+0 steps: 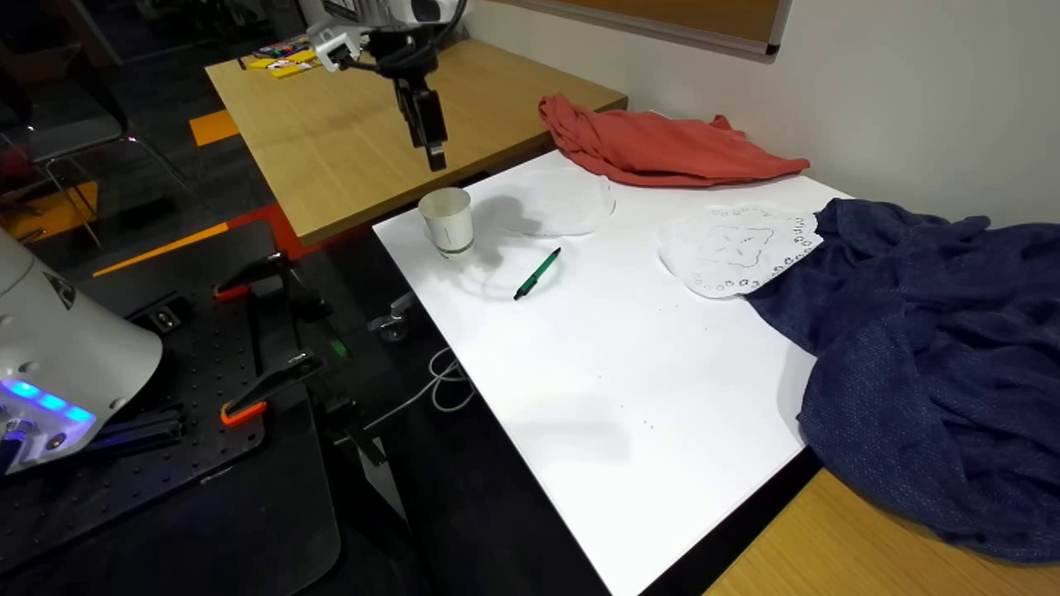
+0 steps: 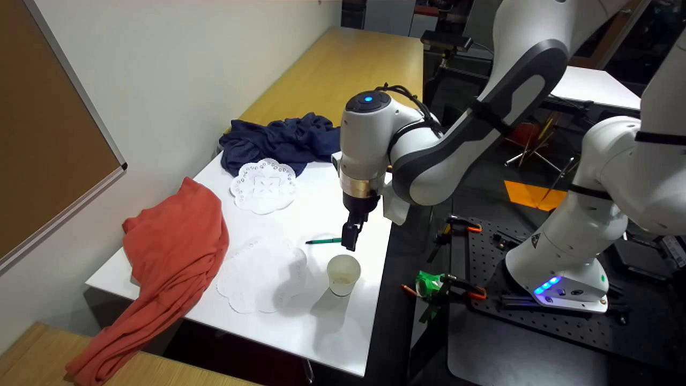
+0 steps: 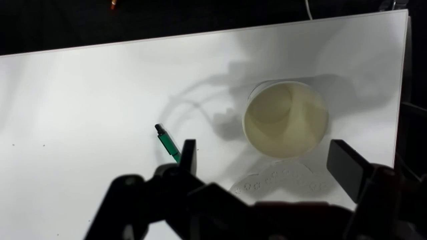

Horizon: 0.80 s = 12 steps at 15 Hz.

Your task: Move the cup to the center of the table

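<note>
The white paper cup (image 1: 448, 222) stands upright near a corner of the white table (image 1: 580, 372), close to its edge on the robot's side. It also shows in an exterior view (image 2: 343, 276), and in the wrist view (image 3: 285, 120) I look down into its open mouth. My gripper (image 1: 436, 156) is above the table and higher than the cup, apart from it. In the wrist view the gripper (image 3: 265, 163) is open, with its two fingers wide apart and nothing between them. The cup appears just ahead of the gap between the fingers.
A green pen (image 1: 538, 273) lies near the cup. White lace doilies (image 2: 261, 276) (image 2: 263, 186) lie flat on the table, one close beside the cup. A red cloth (image 2: 182, 241) and a dark blue cloth (image 1: 936, 356) lie along the wall side. Wooden desks (image 1: 348, 141) adjoin the table.
</note>
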### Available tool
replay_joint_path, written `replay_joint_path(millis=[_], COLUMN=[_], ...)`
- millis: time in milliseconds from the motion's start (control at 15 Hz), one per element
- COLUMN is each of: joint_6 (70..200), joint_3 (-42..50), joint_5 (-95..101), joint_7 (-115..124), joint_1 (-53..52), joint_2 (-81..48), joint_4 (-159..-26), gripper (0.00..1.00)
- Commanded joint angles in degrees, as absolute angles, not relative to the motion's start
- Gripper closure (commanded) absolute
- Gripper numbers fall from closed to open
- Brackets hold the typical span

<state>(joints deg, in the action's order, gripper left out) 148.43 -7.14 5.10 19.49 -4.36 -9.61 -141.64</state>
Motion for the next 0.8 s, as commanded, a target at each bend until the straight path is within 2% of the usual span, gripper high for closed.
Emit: replay_joint_path(millis=[0,733], joint_6=[153.7,156.4], joint_3=[-5.2,-4.8], joint_5=[3.6,-2.8], joint_7=[18.2,15.2], joint_1=[-5.3,-5.3], joint_2=[-14.8,-24.5], joint_4=[-140.0,-136.5], gripper=[0.00,0.00])
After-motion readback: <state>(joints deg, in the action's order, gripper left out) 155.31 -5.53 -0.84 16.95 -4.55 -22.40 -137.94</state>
